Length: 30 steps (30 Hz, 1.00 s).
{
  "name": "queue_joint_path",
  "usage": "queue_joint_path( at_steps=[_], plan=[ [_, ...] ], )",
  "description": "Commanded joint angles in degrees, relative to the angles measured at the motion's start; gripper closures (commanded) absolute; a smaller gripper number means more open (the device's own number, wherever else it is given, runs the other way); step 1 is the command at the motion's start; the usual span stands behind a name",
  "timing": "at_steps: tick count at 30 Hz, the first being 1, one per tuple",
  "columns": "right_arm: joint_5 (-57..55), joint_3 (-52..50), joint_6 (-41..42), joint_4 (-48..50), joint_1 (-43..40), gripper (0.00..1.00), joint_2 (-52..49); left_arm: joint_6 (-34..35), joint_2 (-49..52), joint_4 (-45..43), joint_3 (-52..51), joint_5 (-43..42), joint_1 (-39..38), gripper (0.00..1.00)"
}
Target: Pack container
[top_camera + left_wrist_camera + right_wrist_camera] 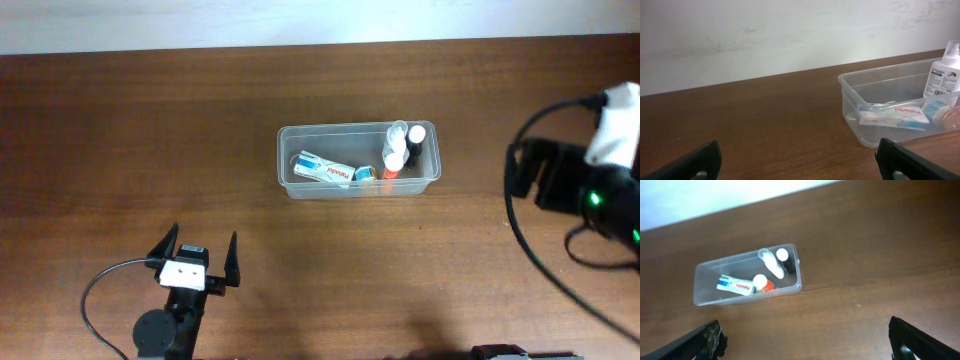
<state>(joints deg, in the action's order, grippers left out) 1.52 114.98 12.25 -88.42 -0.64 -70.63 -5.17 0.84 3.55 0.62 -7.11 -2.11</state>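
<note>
The container [300, 188], a clear plastic tub, stands at the table's middle. It holds a white and blue Panadol medicine box [323, 170], a small round item [364, 174] and three small bottles [400, 150] at its right end. It also shows in the left wrist view [852, 95] and the right wrist view [702, 287]. My left gripper [197, 256] is open and empty near the front edge, well left of the container. My right arm [600, 180] is at the far right; its gripper [805, 340] is open and empty, high above the table.
The brown wooden table [120, 150] runs to a white wall [765, 35] at the back. Black cables [520, 230] loop beside the right arm and a cable [100, 290] curls left of the left arm.
</note>
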Motion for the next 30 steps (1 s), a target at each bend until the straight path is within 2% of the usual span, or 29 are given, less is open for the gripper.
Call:
queue_joint_path(
  at_steps=[1,5,8,20,25,30],
  plan=[
    [-0.28,-2.27,0.20,-0.02,0.59,0.02,4.26,-0.96,-0.55,0.35,-0.11,-0.61,0.42,0.01],
    [-2.10,-8.90,0.20,0.24,0.59,0.02,9.94,-0.96,-0.55,0.35,-0.11,-0.61,0.42,0.00],
    [-1.68,-16.94,0.22,4.02,0.61,0.02,15.43,-0.96,-0.55,0.35,-0.11,-0.61,0.42,0.00],
    [6.10,-61.11,0.20,39.60,0.70,0.02,45.33,-0.96,-0.55,0.35,-0.11,-0.61,0.42,0.00],
    [7.15,-76.37,0.17,49.70,0.70,0.02,58.18,-0.96,-0.55,0.35,-0.11,-0.61,0.42,0.01],
    [7.67,-85.96,-0.04,57.00,0.70,0.02,64.70,-0.96,-0.55,0.35,-0.11,-0.61,0.42,0.01]
  ],
)
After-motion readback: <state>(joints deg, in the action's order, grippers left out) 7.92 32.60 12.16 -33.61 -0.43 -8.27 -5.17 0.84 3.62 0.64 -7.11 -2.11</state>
